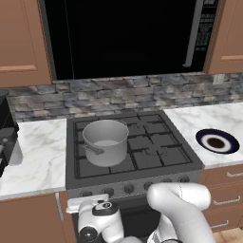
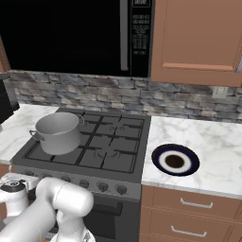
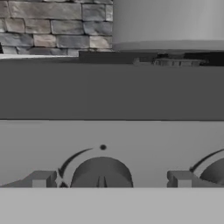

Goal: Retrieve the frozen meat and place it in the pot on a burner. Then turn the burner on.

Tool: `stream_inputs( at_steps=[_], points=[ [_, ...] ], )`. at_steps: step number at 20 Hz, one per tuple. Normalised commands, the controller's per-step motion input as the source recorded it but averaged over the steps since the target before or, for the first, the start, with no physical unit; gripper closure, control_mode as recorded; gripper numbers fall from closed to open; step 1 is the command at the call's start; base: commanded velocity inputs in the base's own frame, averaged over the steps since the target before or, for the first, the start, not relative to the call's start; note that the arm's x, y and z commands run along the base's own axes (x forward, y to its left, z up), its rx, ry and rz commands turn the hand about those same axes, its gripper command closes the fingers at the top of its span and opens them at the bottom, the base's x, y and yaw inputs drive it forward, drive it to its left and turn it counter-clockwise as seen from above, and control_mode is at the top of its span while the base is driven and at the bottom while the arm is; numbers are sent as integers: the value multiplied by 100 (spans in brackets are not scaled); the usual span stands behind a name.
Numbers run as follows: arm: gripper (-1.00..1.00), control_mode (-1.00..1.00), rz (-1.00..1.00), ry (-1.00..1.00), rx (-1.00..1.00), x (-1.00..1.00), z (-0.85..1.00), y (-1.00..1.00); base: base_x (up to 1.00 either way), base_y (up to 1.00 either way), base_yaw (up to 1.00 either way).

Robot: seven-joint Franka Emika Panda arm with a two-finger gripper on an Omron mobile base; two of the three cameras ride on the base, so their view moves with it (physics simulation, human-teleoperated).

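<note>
The silver-grey pot (image 1: pixel 105 140) (image 2: pixel 57 132) stands on the front-left burner of the dark stove (image 1: pixel 156 156), its short handle pointing toward the front left. In the hand view the pot (image 3: pixel 168 24) rises above the stove's front panel. My gripper (image 3: pixel 112 179) is low in front of that panel and open, with its fingertips (image 3: pixel 43 179) on either side of a round knob (image 3: pixel 101 170) and apart from it. My white hand (image 1: pixel 92 209) (image 2: pixel 14 186) sits below the stove's left front edge. The frozen meat is out of view.
A row of knobs (image 1: pixel 128 189) runs along the stove front, and a second knob (image 3: pixel 216 170) lies to the right of my fingers. A blue-rimmed plate (image 1: pixel 217 141) (image 2: pixel 175 160) rests on the right marble counter. A black microwave (image 1: pixel 128 38) hangs above, and a dark appliance (image 1: pixel 5 137) stands at left.
</note>
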Motion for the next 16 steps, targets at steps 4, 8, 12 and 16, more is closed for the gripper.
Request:
stream_inputs(
  at_steps=[4, 8, 12, 16],
  points=[
    [-100, -100, 0, 0, 0, 6, -18, 9, 0, 0, 0],
    [-100, -100, 0, 0, 0, 5, -14, 0, 0, 0, 0],
    [-100, -100, 0, 0, 0, 3, -12, 0, 0, 0, 0],
    [-100, -100, 0, 0, 0, 8, -11, 0, 0, 0, 0]
  ],
)
